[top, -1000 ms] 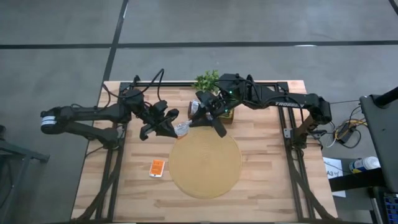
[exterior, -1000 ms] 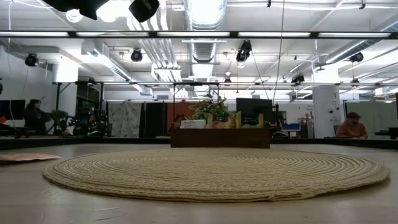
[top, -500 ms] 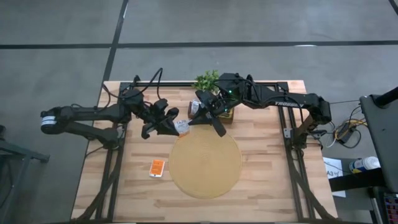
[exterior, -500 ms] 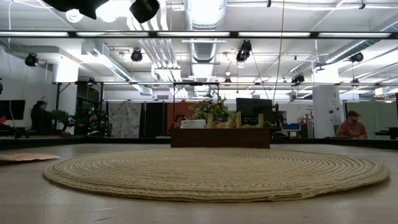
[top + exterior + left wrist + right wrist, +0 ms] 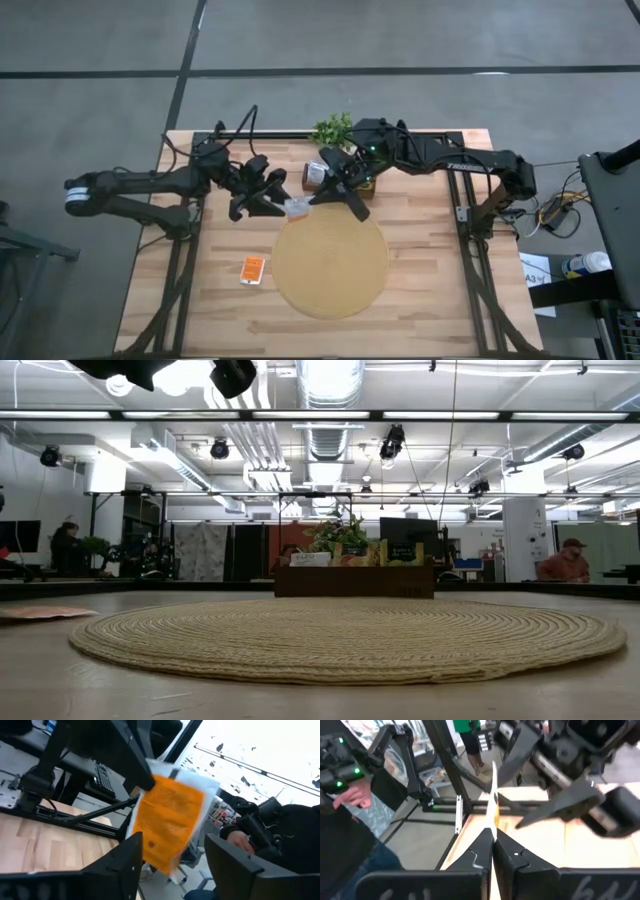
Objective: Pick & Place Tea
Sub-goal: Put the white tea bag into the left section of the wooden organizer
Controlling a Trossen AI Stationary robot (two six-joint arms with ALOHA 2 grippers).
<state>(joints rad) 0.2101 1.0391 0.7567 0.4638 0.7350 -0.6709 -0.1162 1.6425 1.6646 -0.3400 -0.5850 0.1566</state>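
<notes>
An orange-red tea packet (image 5: pixel 297 207) (image 5: pixel 170 822) hangs in the air over the far rim of the round tan mat (image 5: pixel 330 262). My right gripper (image 5: pixel 307 201) (image 5: pixel 493 839) is shut on it, reaching in from the table's right. My left gripper (image 5: pixel 276 198) (image 5: pixel 172 847) faces it from the left, open, one finger on either side of the packet's lower end. Whether those fingers touch it, I cannot tell. A second orange packet (image 5: pixel 252 269) lies flat on the table left of the mat. My right gripper pinches the packet's upper edge (image 5: pixel 150 779) between its two shut fingers (image 5: pixel 482 851). The fingers come nearly level from the table's right. The packet stands on edge, thin side toward the wrist (image 5: pixel 494 807), and is lifted clear of the table and the mat.
A wooden box (image 5: pixel 348 182) (image 5: pixel 355 580) with more packets stands at the far middle, a small green plant (image 5: pixel 333 128) behind it. People stand in the room beyond the table. Bare wood lies right of the mat and along the near edge.
My left gripper has opened and let go of the orange packet while staying in place. My right gripper has shut on the packet, which stays in the air between the two.
</notes>
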